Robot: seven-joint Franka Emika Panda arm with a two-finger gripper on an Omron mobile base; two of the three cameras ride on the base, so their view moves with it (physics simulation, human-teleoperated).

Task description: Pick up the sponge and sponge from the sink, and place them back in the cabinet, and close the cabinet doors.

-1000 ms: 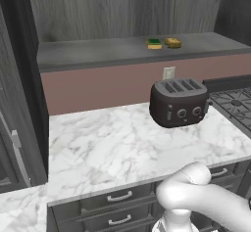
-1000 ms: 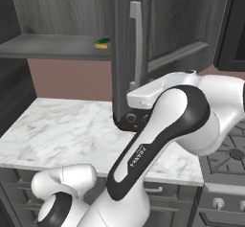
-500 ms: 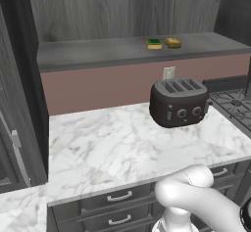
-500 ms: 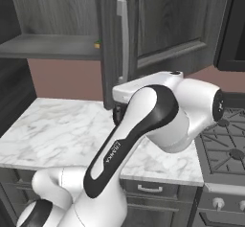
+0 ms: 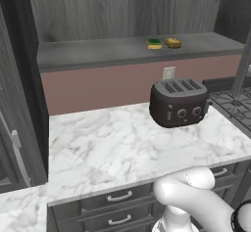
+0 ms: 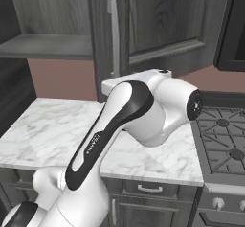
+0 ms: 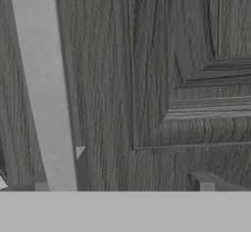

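Dark grey cabinet door (image 7: 162,79) close before the wide-open, empty gripper (image 7: 124,187), silver handle (image 7: 44,89) beside it, two sponges (image 5: 163,43) on the shelf (image 5: 98,52).

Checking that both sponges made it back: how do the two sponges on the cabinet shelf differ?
The green-topped sponge has a dark green top over a yellow base; the golden-tan sponge is one colour all over. The green-topped sponge lies to the left, the golden-tan sponge to its right, with a narrow gap between. Both are small, rectangular, lying flat on the cabinet shelf, above the toaster.

Dark toaster (image 5: 178,102) on marble counter (image 5: 112,148)
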